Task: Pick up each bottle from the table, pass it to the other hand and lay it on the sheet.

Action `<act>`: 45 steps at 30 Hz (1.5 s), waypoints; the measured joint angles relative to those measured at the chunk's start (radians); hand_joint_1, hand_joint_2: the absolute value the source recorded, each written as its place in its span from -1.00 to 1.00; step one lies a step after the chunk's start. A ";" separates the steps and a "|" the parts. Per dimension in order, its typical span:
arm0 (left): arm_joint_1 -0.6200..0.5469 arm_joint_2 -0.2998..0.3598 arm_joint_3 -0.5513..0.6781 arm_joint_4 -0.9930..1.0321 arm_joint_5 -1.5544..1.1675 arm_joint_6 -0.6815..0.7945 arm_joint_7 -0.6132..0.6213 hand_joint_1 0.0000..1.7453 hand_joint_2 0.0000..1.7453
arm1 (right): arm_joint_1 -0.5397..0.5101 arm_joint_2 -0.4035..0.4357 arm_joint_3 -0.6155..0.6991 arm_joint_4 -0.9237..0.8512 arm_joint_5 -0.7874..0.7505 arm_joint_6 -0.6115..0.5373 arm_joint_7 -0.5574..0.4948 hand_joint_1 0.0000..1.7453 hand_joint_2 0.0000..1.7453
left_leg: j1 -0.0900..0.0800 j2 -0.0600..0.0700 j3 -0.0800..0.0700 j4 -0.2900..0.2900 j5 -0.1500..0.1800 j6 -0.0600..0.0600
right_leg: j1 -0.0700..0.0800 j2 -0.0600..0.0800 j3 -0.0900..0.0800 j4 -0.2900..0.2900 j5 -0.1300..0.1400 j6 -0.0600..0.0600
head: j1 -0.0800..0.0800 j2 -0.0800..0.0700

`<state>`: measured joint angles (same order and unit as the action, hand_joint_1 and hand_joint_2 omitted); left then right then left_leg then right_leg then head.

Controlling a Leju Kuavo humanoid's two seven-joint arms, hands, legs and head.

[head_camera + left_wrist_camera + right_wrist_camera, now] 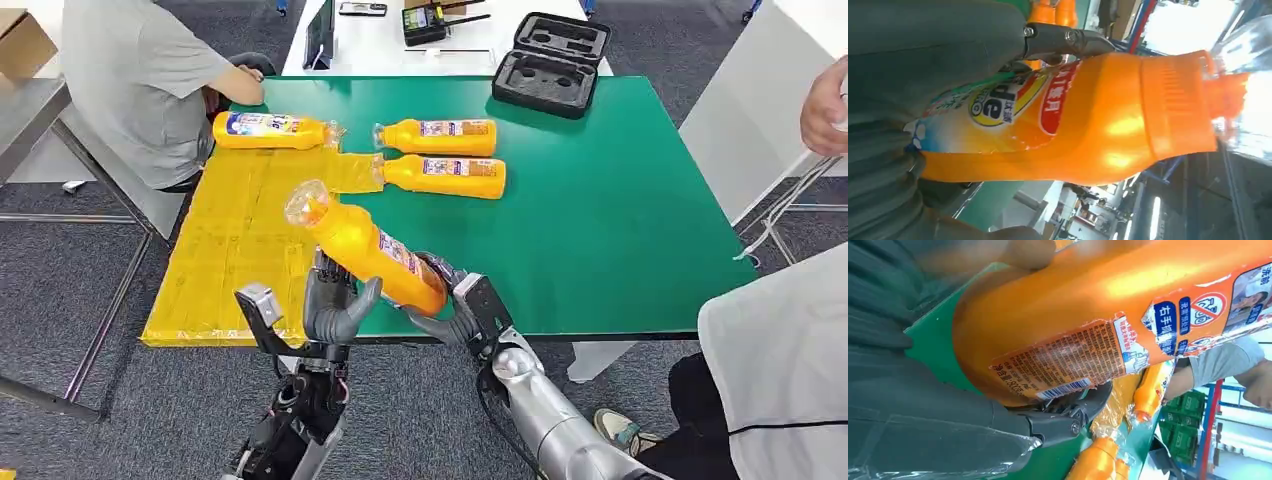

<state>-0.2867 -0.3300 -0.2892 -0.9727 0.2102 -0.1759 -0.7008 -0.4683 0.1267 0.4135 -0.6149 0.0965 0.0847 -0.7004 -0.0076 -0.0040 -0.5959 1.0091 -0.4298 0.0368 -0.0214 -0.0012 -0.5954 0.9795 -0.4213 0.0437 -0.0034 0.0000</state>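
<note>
An orange bottle [368, 252] is held aloft above the desk's [620, 230] near edge, tilted, its clear cap toward the yellow sheet [225, 255]. Its base is gripped by the right hand [452, 305], while the left hand [335, 300] is open beside its middle. The handover is judged best completed by closing the left hand before the right one is released. Three bottles lie near the far edge.

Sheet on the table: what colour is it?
Yellow; the sheet shows best in the head view.
</note>
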 measured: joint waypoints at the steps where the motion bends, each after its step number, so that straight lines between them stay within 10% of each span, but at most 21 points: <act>1: -0.001 0.000 -0.001 0.004 0.002 0.000 0.000 -1.00 1.00 | 0.000 0.000 0.001 0.000 0.000 0.001 0.000 1.00 1.00 | 0.000 0.000 0.000 0.000 0.000 0.000 | 0.000 0.000 0.000 0.000 0.000 0.000 | 0.000 0.000; 24: -0.019 -0.002 0.010 0.109 0.041 -0.048 0.000 -1.00 1.00 | 0.000 0.024 0.038 0.017 -0.003 0.031 0.000 1.00 1.00 | 0.000 0.000 0.000 0.000 0.000 0.000 | 0.000 0.000 0.000 0.000 0.000 0.000 | 0.000 0.000; 27: -0.020 -0.003 0.014 0.119 0.032 -0.049 0.000 -0.12 1.00 | 0.000 0.026 0.040 0.024 -0.003 0.030 0.000 0.98 1.00 | 0.000 0.000 0.000 0.000 0.000 0.000 | 0.000 0.000 0.000 0.000 0.000 0.000 | 0.000 0.000; 28: -0.020 -0.003 0.015 0.121 0.031 -0.050 0.000 0.52 1.00 | 0.000 0.027 0.040 0.026 -0.003 0.030 0.000 0.96 1.00 | 0.000 0.000 0.000 0.000 0.000 0.000 | 0.000 0.000 0.000 0.000 0.000 0.000 | 0.000 0.000; 31: -0.021 -0.003 0.019 0.125 0.024 -0.051 0.000 0.84 1.00 | 0.000 0.027 0.040 0.030 -0.003 0.029 0.000 0.94 1.00 | 0.000 0.000 0.000 0.000 0.000 0.000 | 0.000 0.000 0.000 0.000 0.000 0.000 | 0.000 0.000; 45: -0.021 -0.004 0.046 0.121 0.000 -0.048 0.000 1.00 1.00 | -0.001 0.040 0.041 0.048 0.000 0.031 -0.001 0.92 1.00 | 0.000 0.000 0.000 0.000 0.000 0.000 | 0.000 0.000 0.000 0.000 0.000 0.000 | 0.000 0.000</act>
<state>-0.3072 -0.3338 -0.2430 -0.8522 0.2102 -0.2239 -0.7012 -0.4691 0.1667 0.4543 -0.5669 0.0965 0.1156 -0.7012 -0.0075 -0.0039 -0.5959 1.0091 -0.4297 0.0368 -0.0213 -0.0012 -0.5957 0.9796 -0.4213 0.0437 -0.0030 0.0000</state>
